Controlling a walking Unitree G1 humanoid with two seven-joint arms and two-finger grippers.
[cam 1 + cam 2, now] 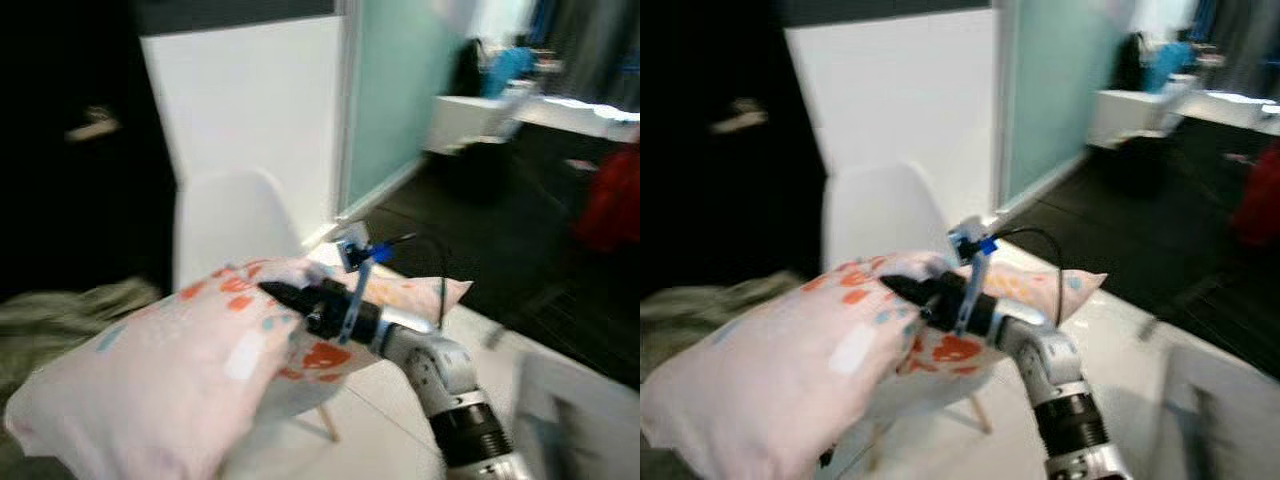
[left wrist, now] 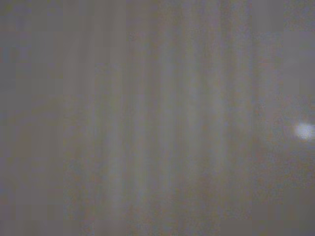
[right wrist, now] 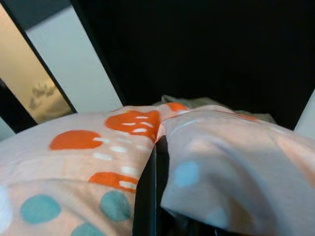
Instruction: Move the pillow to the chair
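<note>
So the right gripper (image 1: 285,296) is pinched shut on a fold of the pillow (image 1: 170,365), holding it up across the lower left of the frame, just in front of the white chair (image 1: 230,225) (left gripper: can't tell, that view's grey blur).

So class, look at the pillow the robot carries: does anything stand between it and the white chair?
Nothing visible does. The right claw holds the spotted pillow directly in front of the white chair, whose backrest rises just behind it. The seat is hidden by the pillow.
</note>
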